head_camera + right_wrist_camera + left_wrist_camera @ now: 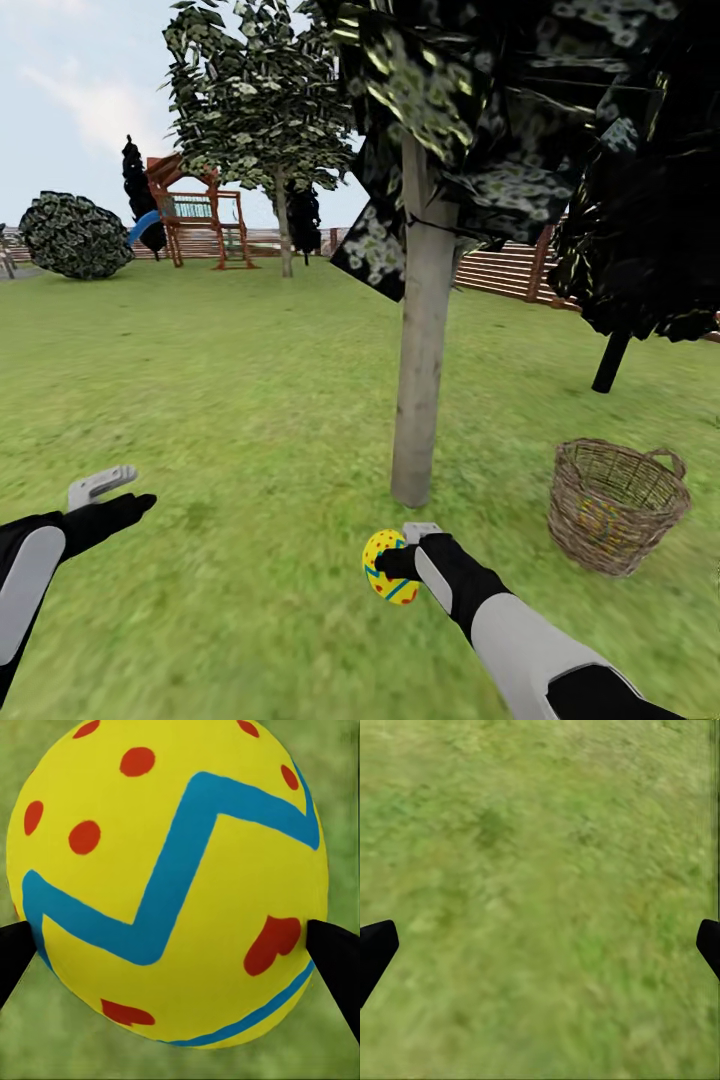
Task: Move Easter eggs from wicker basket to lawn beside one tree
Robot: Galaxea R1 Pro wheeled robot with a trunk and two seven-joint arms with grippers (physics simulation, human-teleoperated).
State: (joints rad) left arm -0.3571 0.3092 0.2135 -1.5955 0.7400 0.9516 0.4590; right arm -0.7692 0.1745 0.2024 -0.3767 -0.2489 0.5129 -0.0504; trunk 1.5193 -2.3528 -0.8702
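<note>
Low in the frame's centre, the right gripper [400, 562] is clamping a bright yellow egg with a blue zigzag band [386, 581] near the pale grey tree trunk [421, 370]. The left gripper [112, 497] is hanging wide, empty. No egg is lying on the mottled green lawn [250, 400] yet; the woven light-brown wicker basket [615, 505], lower right, is probably holding more.

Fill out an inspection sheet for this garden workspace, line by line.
Surface: lawn, flat mottled grass.
Job's things: one egg held by the right hand just in front of the pale tree; basket standing on the grass to the tree's right, something yellowish faintly visible through the weave.
Clutter: nothing seen.
Hands: right hand shut on the egg, fingers against both its sides; left hand open over bare grass.
Cables: nothing seen.
Surroundings: black-trunked tree behind the basket, round bush, playset, slat fence, second pale tree.
</note>
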